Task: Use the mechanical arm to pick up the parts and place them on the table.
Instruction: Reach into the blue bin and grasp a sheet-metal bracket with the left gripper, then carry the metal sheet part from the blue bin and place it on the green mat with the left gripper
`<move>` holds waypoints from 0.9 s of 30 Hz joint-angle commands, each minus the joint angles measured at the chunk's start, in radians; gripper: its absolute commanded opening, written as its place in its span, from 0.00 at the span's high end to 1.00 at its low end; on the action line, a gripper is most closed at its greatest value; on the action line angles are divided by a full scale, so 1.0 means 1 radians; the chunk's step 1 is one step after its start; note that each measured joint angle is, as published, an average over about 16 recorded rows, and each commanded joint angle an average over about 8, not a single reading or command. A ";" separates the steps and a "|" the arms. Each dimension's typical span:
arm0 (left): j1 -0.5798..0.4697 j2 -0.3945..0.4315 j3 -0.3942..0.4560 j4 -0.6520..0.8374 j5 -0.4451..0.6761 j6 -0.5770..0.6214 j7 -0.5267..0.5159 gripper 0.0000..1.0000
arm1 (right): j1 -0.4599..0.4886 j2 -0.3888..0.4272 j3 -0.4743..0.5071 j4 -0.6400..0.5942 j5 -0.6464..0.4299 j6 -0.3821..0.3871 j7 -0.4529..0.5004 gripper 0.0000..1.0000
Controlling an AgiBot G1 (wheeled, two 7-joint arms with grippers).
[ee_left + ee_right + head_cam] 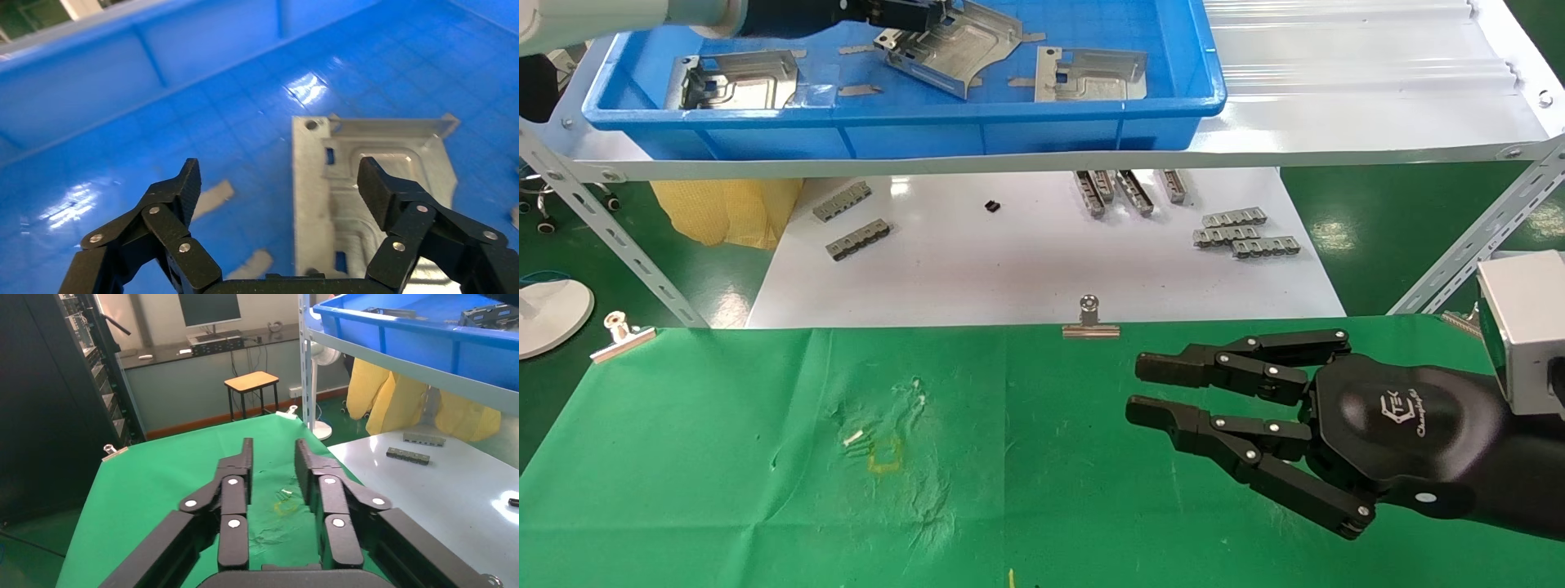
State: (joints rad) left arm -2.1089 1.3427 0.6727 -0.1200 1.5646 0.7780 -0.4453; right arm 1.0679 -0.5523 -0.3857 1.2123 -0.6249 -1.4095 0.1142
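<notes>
Left gripper [278, 184] hangs inside blue tray [1009, 131], fingers spread wide over one part [367, 184], not touching. Two more parts [740, 80] in tray. Right gripper [1148, 388] parked over green table [723, 490], fingers apart, empty.

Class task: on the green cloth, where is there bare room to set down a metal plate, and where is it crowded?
Bare room on the table: the left stretch, between the yellow mark and the left binder clip. Crowded: the right side, where the right pincer hovers. The left pincer is in the blue tray.
</notes>
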 commanded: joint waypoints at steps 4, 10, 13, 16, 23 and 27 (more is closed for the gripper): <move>0.004 0.003 0.003 0.003 -0.007 0.014 0.008 1.00 | 0.000 0.000 0.000 0.000 0.000 0.000 0.000 0.00; 0.001 0.002 0.009 0.008 -0.010 0.047 0.010 1.00 | 0.000 0.000 0.000 0.000 0.000 0.000 0.000 0.00; 0.000 0.002 0.011 0.012 -0.012 0.066 0.010 1.00 | 0.000 0.000 0.000 0.000 0.000 0.000 0.000 0.00; -0.003 0.000 0.014 0.017 -0.014 0.090 0.009 1.00 | 0.000 0.000 0.000 0.000 0.000 0.000 0.000 0.00; -0.012 -0.002 0.020 0.033 -0.016 0.142 0.013 1.00 | 0.000 0.000 0.000 0.000 0.000 0.000 0.000 0.00; -0.013 -0.004 0.016 0.038 -0.025 0.143 0.021 1.00 | 0.000 0.000 0.000 0.000 0.000 0.000 0.000 0.00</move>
State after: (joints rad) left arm -2.1215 1.3323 0.6789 -0.0844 1.5271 0.9115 -0.4178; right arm 1.0679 -0.5523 -0.3857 1.2123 -0.6249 -1.4095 0.1142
